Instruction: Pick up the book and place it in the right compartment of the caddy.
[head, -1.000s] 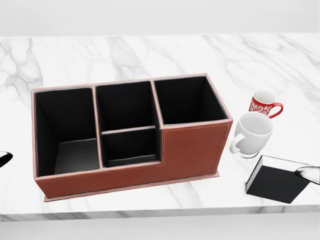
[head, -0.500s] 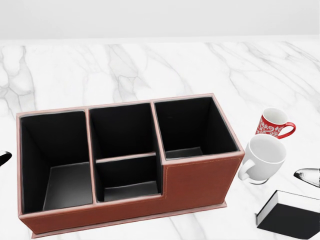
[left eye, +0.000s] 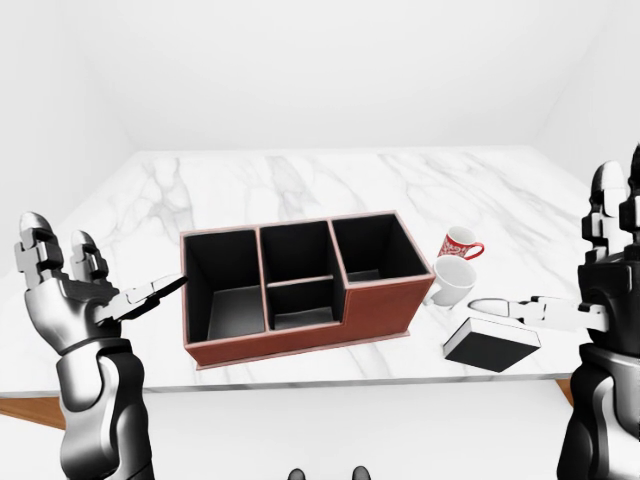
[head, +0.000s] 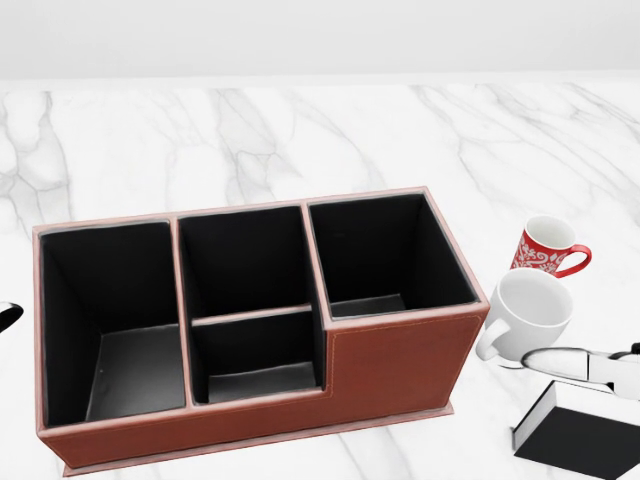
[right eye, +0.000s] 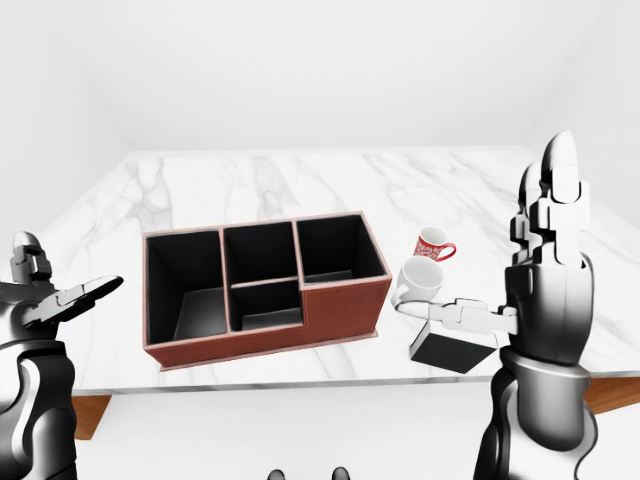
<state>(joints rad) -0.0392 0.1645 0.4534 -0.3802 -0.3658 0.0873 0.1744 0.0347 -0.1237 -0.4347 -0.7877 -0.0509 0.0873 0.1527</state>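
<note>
A white marble table (left eye: 300, 180) carries everything; the brown caddy (head: 400, 365), black-lined, stands near the table's near edge at mid-height in the left-eye view, a little left of the middle; it has a tall left compartment, two smaller middle ones and a right compartment, none holding anything. The black book (left eye: 491, 345) stands upright towards the table's near right corner, well apart from the caddy's right end, with its white page edge turned toward the caddy. A white mug (head: 525, 312) stands between caddy and book, just beside the caddy's right end; a red patterned mug (head: 546, 246) stands just beyond it, toward the far edge, the two almost touching.

The right hand (left eye: 604, 265) is raised over the right edge of the table with its fingers spread apart and upright, holding nothing; one finger (left eye: 505, 307) reaches out level just above the book, and contact with it cannot be told. The left hand (left eye: 70, 285) is raised at the table's near left corner, also spread and empty, one finger pointing at the caddy.
</note>
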